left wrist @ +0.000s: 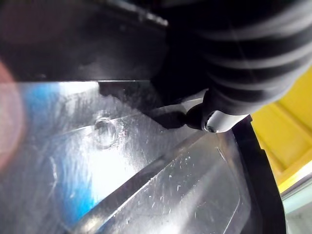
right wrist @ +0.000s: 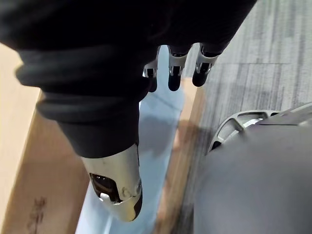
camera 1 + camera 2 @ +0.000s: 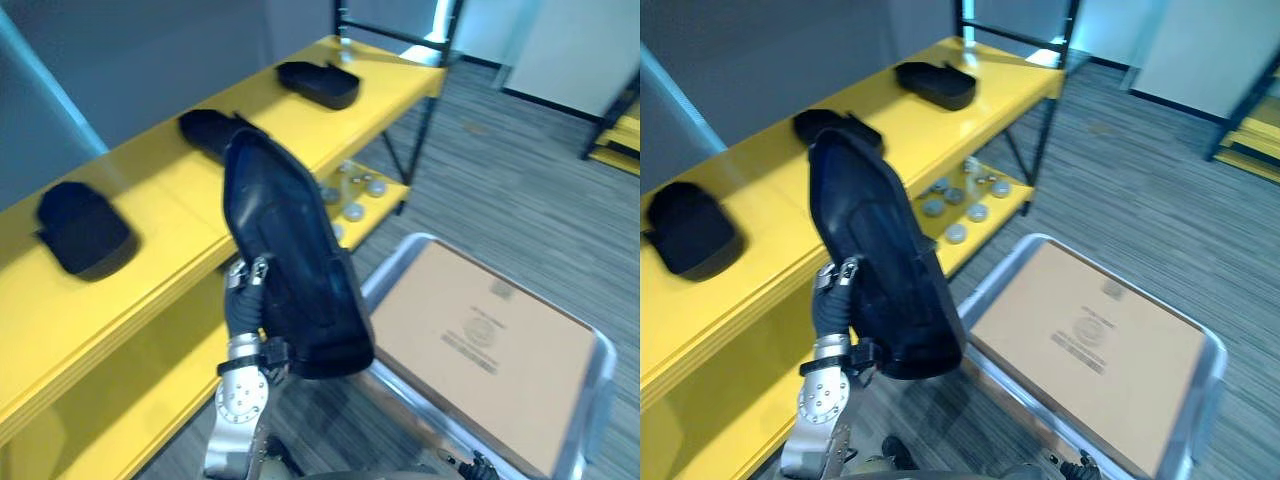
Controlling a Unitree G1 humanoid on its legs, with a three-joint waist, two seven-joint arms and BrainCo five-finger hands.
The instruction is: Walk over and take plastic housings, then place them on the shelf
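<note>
The left robot hand (image 3: pixel 246 292) is clamped on the held housing (image 3: pixel 290 250) - a long, glossy black plastic shell, rounded at the top and wider at the bottom, with a raised rim. It stands nearly upright in the air, leaning a little, in front of the shelf (image 3: pixel 180 190) and not touching it. A silver finger lies over the shell's rim. The left wrist view shows a dark-tipped finger pressed on the shell's shiny, lightly scratched inner face.

That makes four housings in all, one held and three lying flat and well apart along the smooth yellow top board. They are the near housing (image 3: pixel 85 232), the middle housing (image 3: pixel 203 128), partly behind the held one, and the far housing (image 3: pixel 318 83). All three are matt black, oval and shallow.

On the lower yellow board lie several small round grey pieces (image 3: pixel 352 200), too small to count surely.

The right robot hand (image 2: pixel 114 180) hangs released, its fingers straight and holding nothing. Below it is a brown cardboard box (image 3: pixel 490 340), which lies inside a rounded grey-blue plastic bin (image 3: pixel 605 400). The floor (image 3: pixel 520 170) is grey carpet with a fine striped weave.
</note>
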